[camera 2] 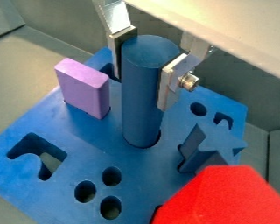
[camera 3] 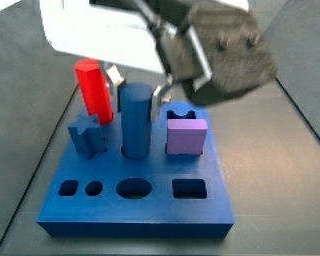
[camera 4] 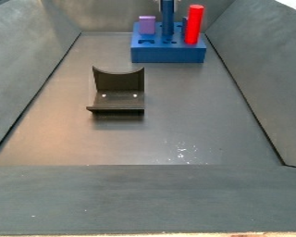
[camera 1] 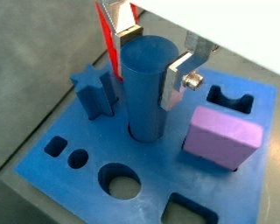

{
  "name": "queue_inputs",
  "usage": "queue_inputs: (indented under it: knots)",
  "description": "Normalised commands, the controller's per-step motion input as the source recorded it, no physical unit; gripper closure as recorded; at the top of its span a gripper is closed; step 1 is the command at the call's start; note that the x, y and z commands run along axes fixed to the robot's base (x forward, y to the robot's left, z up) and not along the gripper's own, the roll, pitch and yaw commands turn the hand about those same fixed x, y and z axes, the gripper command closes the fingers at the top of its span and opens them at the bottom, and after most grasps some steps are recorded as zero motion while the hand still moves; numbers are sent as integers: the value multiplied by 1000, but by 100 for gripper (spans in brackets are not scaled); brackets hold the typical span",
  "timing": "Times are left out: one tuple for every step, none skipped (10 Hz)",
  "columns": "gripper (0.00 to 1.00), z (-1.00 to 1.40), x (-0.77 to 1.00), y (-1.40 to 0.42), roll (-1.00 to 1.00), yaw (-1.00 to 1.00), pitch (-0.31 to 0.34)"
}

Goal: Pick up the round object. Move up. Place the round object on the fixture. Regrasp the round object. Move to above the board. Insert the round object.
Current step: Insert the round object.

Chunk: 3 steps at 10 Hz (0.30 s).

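Note:
The round object [camera 1: 145,87] is a smooth blue cylinder that stands upright with its lower end in a hole of the blue board [camera 1: 60,162]. Both wrist views show my gripper [camera 1: 150,66] at its upper part, one silver finger pressed on each side, shut on it. The same grip [camera 2: 143,74] on the cylinder [camera 2: 143,92] shows above the board [camera 2: 73,140]. In a side view the gripper [camera 3: 136,92] hangs over the peg [camera 3: 133,120]. The fixture [camera 4: 116,93] sits apart on the floor, nearer the camera than the board [camera 4: 169,54].
On the board stand a red peg [camera 3: 89,85], a short blue star peg [camera 3: 83,135] and a purple block [camera 3: 187,135], all close to the cylinder. Several open holes line the board's front [camera 3: 129,187]. Sloped grey walls [camera 4: 33,83] enclose the floor.

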Motion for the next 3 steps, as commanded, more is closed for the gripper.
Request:
queue_inputs:
  knots:
    - [100, -217, 0, -34, -24, -86, 0]
    - [100, -14, 0, 0, -23, 0, -14]
    - [100, 0, 0, 0, 0, 0, 0]
